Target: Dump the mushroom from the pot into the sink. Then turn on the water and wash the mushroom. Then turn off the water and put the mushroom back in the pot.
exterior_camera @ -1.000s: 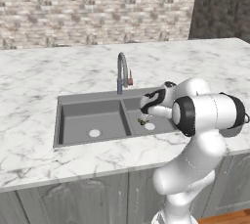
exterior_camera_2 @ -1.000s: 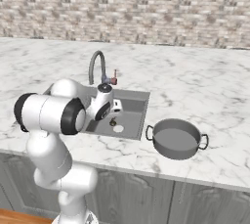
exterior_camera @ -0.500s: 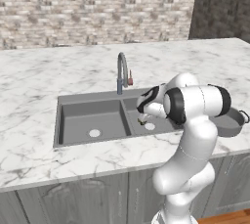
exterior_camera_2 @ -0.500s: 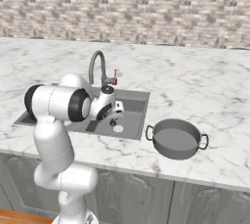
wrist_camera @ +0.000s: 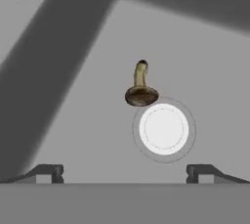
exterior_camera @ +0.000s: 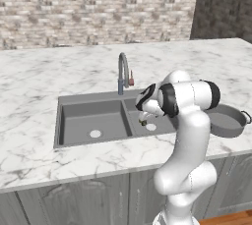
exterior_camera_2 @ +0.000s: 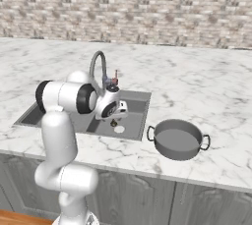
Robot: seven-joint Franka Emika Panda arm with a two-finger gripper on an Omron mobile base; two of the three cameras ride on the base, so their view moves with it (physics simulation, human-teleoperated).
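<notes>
— At the centre of the hand view, what is seen?
— The mushroom [wrist_camera: 141, 90] is seen lying on the sink [exterior_camera: 78, 107] floor, touching the edge of the round light drain [wrist_camera: 163, 128]; the gripper [wrist_camera: 124, 174] is held above with jaws spread apart, nothing between them.
— And right of the sink in the right base view?
— The pot [exterior_camera_2: 178, 139] is seen on the marble counter [exterior_camera_2: 197, 91], nothing visible inside.

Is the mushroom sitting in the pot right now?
No. The mushroom lies on the sink floor beside the round drain, and the pot on the counter looks empty.
</notes>
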